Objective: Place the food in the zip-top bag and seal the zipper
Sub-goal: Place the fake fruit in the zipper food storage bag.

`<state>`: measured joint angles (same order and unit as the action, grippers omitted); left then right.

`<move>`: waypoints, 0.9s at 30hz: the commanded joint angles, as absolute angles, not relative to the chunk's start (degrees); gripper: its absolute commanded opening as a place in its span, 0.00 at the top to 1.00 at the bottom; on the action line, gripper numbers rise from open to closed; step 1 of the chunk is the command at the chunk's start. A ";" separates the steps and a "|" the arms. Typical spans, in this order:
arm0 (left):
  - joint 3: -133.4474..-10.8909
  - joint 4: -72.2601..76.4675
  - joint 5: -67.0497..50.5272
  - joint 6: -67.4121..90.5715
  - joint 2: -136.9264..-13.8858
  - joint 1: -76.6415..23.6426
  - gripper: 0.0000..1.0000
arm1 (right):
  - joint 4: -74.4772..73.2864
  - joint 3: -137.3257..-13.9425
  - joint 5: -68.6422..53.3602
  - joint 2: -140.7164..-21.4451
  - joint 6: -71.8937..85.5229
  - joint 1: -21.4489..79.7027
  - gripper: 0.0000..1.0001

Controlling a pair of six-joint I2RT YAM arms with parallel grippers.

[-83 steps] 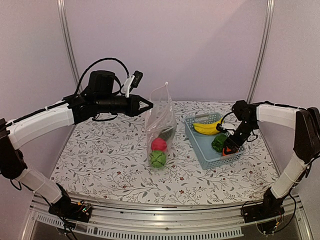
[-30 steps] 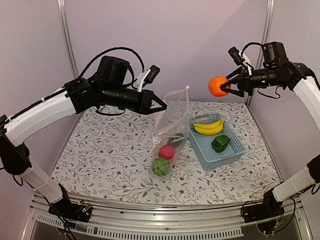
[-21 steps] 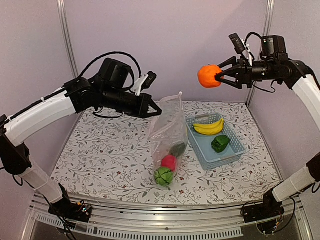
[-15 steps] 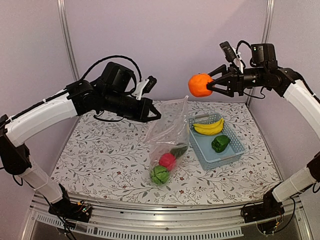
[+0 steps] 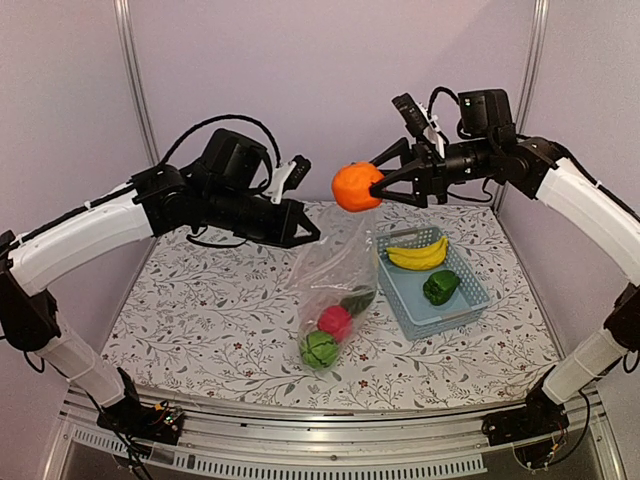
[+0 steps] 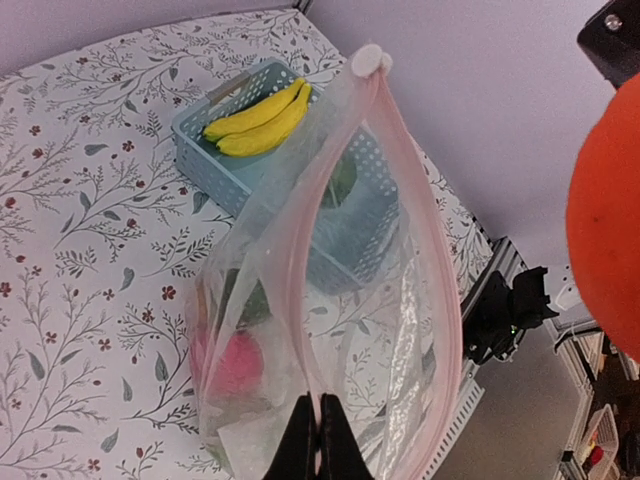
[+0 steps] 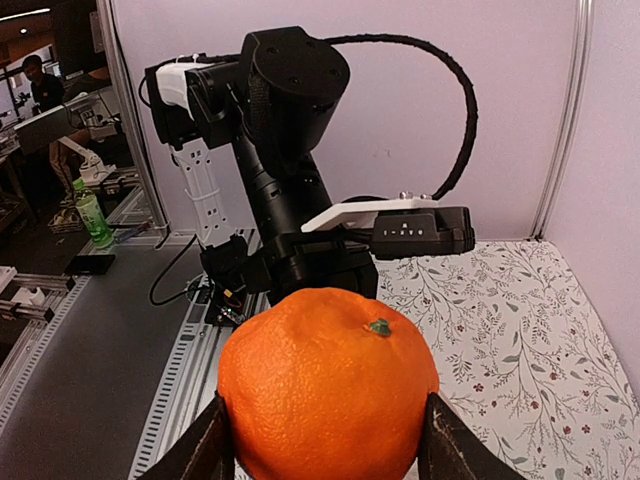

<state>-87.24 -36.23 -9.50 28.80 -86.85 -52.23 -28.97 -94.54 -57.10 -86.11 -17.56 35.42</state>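
The clear zip-top bag [image 5: 335, 262] hangs upright over the table's middle, and my left gripper [image 5: 314, 232] is shut on its mouth edge. From the left wrist my left gripper [image 6: 319, 442] pinches the near lip, and the pink zipper [image 6: 441, 300] loops open. Inside the bag lie a pink-red fruit [image 5: 334, 322], a round green ball [image 5: 318, 349] and a dark green-orange piece [image 5: 356, 299]. My right gripper [image 5: 378, 186] is shut on the orange [image 5: 355, 186], in the air just above and right of the bag's mouth. The orange [image 7: 328, 390] fills the right wrist view between the fingers.
A light-blue basket [image 5: 408, 300] sits right of the bag with yellow bananas [image 5: 416, 254] and a green pepper [image 5: 440, 286] in it. The left arm's black wrist [image 7: 290, 150] stands close to the left of the orange. Metal frame posts rise at the back corners.
My right arm has carried the orange leftward from the basket to just above the bag's mouth. The left gripper has sunk slightly with the bag.
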 commanded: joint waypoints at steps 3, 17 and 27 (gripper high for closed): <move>-86.66 -34.04 -9.23 29.90 -84.47 -53.27 1.00 | -31.18 -98.08 -51.51 -89.24 -20.02 36.84 0.53; -87.14 -33.81 -9.54 30.32 -84.56 -53.56 1.00 | -34.12 -98.79 -45.28 -93.58 -23.03 38.53 0.50; -86.76 -33.51 -8.82 30.32 -83.98 -53.55 1.00 | -35.53 -98.09 -42.40 -93.69 -24.51 39.02 0.32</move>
<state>-87.20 -34.59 -9.54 30.11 -85.71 -52.64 -33.71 -97.34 -44.23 -93.41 -23.66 38.46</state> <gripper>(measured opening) 0.005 0.642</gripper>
